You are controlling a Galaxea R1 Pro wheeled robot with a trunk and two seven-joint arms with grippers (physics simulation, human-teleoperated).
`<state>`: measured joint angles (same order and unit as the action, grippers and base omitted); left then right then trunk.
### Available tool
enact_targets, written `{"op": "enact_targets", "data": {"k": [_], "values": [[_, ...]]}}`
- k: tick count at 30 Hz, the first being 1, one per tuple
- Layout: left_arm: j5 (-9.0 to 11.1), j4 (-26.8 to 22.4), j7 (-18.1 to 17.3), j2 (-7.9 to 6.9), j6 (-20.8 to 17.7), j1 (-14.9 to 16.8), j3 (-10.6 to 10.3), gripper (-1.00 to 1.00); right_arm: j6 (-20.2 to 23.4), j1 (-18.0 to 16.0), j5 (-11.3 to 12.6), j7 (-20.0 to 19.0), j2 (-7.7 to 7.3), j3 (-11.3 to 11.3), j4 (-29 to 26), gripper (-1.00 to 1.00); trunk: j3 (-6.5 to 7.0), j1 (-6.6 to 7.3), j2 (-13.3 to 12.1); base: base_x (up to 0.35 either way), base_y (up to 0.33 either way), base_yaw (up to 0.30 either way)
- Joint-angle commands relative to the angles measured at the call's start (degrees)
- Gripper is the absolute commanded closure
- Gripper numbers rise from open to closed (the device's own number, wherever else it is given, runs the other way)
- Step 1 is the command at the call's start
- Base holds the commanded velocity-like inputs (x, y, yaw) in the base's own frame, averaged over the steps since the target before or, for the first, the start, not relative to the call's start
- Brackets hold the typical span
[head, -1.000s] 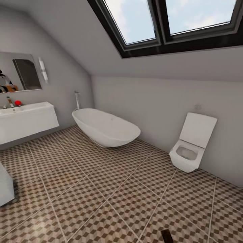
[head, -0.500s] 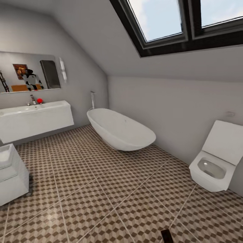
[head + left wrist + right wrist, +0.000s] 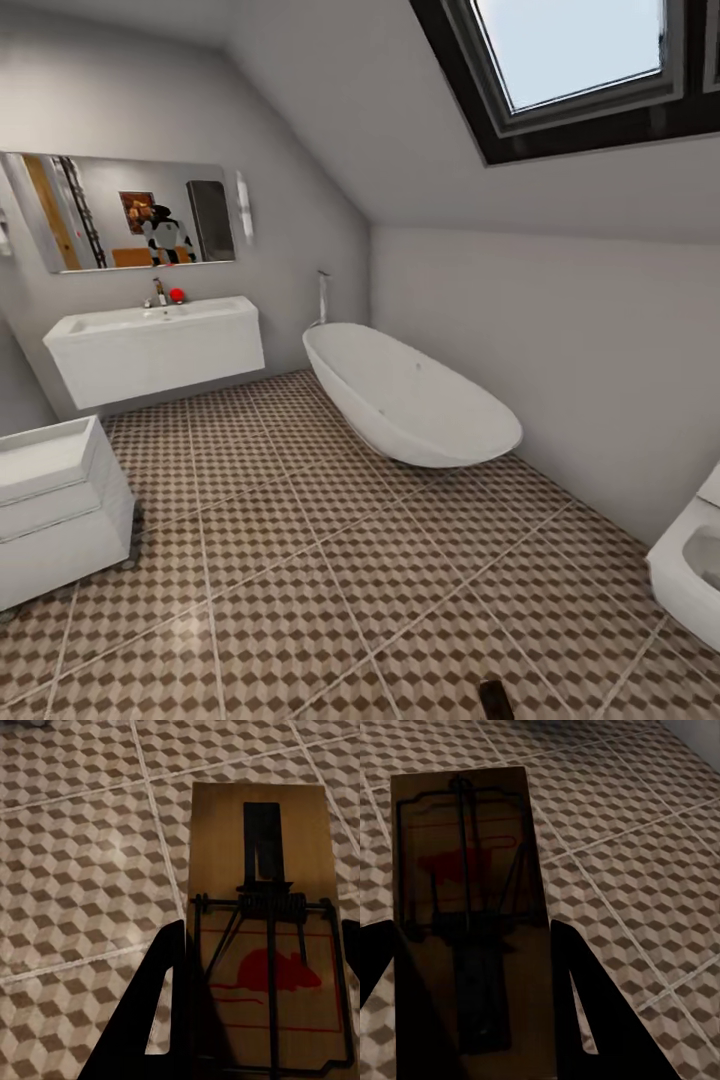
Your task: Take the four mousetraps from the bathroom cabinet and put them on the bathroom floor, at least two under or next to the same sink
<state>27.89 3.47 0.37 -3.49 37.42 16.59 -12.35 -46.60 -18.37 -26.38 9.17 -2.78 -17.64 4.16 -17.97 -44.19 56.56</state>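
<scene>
Each arm is carrying a trap over the bathroom floor. In the left wrist view the left end effector has its dark fingers closed against the two long edges of a mousetrap, red mouse mark and spring bar facing up. In the right wrist view the right end effector grips a second mousetrap the same way, though shadow leaves its red print barely readable. The step in hand looks like transport, both traps held above the cube-patterned tiles and none set down. Farther off, the head view shows a low white unit, then the wall-hung sink under the mirror, with the bathtub beyond. The next move likely calls for driving toward that sink and lowering the traps beside or beneath it. The toilet is cut off by the frame edge.
</scene>
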Motion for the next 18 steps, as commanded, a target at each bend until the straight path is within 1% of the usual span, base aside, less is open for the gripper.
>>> {"op": "enact_targets", "data": {"k": [1, 5, 18], "values": [[0.17, 0.22, 0.34, 0.07, 0.29, 0.11, -0.48, 1.0, -0.28, -0.09, -0.43, 0.27, -0.04, -0.2, 0.23, 1.0, -0.07, -0.04, 0.05, 0.324, 0.0, 0.3], [0.14, 0.22, 0.96, 0.21, 0.29, 0.11, -0.48, 1.0, -0.31, -0.09, -0.43, 0.31, -0.04, -0.2, 0.23, 1.0, -0.07, -0.04, 0.05, 0.324, 0.0, 0.3], [0.14, 0.22, 1.05, 0.32, 0.25, 0.11, -0.57, 1.0, -0.24, -0.1, -0.43, 0.17, -0.04, -0.2, 0.23, 1.0, -0.07, -0.04, 0.05, 0.324, 0.0, 0.3]]}}
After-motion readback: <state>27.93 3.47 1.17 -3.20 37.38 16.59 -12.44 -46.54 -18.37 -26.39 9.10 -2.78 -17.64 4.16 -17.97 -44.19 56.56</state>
